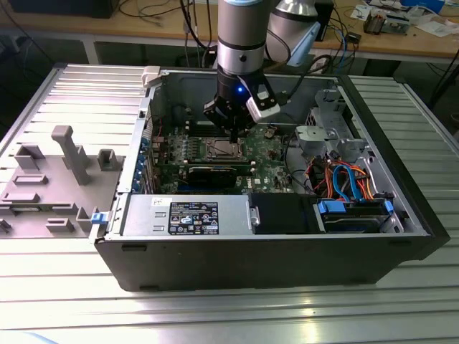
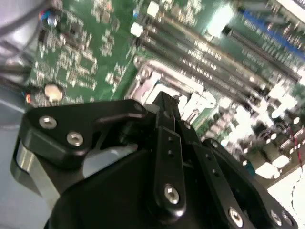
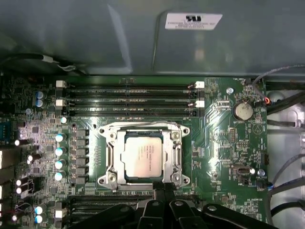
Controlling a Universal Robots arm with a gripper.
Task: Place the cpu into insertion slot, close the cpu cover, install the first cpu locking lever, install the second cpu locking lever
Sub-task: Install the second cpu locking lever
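silver cpu (image 3: 147, 161) lies in the insertion slot (image 3: 108, 177), the cpu cover (image 3: 177, 151) down around it. gripper (image 3: 164, 190), fingers pressed together, should push the lever slowly.

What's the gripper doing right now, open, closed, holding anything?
Gripper: closed, fingertips together at the edge of the insertion slot, holding nothing visible. The cpu sits in the slot under the cpu cover.

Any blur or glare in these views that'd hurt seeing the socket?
Second wrist view: motherboard smeared with blur, blown-out glare along one edge, gripper blocking much of the insertion slot. First wrist view: sharp and evenly lit, cpu clear inside the cpu cover. Exterior view: sharp but distant, socket area shadowed under the arm.
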